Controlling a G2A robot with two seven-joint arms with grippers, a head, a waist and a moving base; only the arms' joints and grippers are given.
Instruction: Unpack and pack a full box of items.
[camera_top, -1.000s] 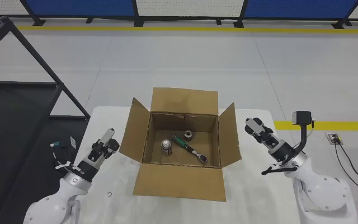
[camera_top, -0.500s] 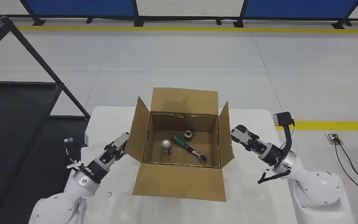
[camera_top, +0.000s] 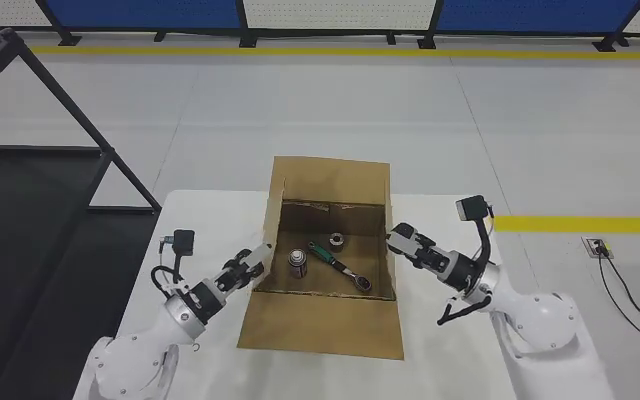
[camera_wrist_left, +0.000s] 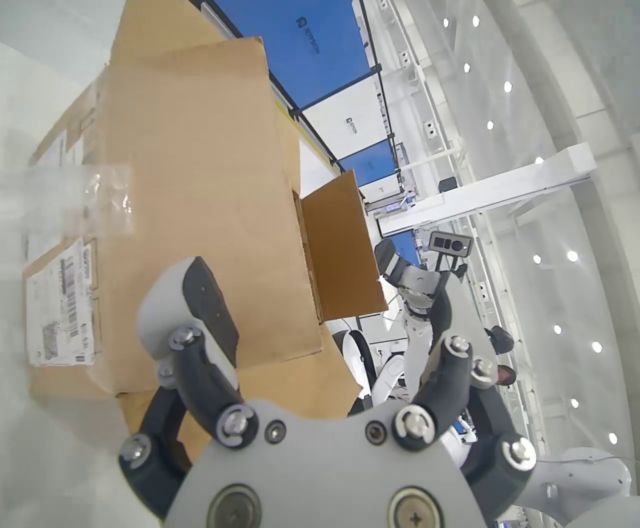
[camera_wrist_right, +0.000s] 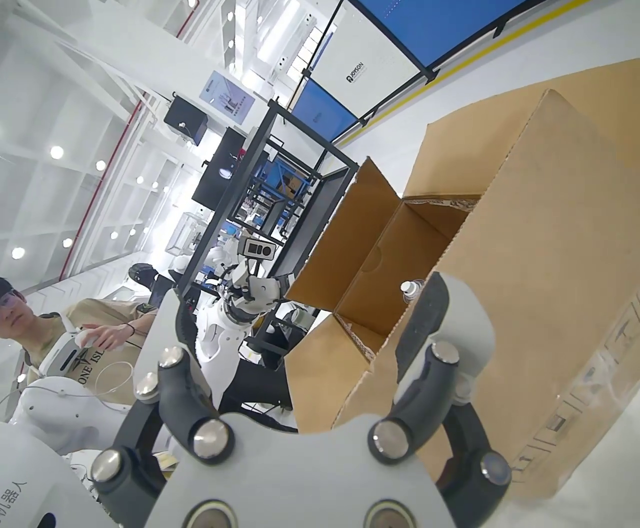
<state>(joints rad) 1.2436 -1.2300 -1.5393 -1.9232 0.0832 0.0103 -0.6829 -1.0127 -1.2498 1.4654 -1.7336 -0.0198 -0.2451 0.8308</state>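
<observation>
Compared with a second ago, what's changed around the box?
Both arms swung inward: the left gripper and right gripper pushed the side flaps of the box from splayed to upright. Both grippers are open, gripping nothing. The ratchet, socket and small can inside stayed put.

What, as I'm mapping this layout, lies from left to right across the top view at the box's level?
In order: left gripper → silver cylinder → green-handled ratchet → right gripper.

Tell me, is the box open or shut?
Open. The top view looks straight into the box, at a ratchet on its floor.
</observation>
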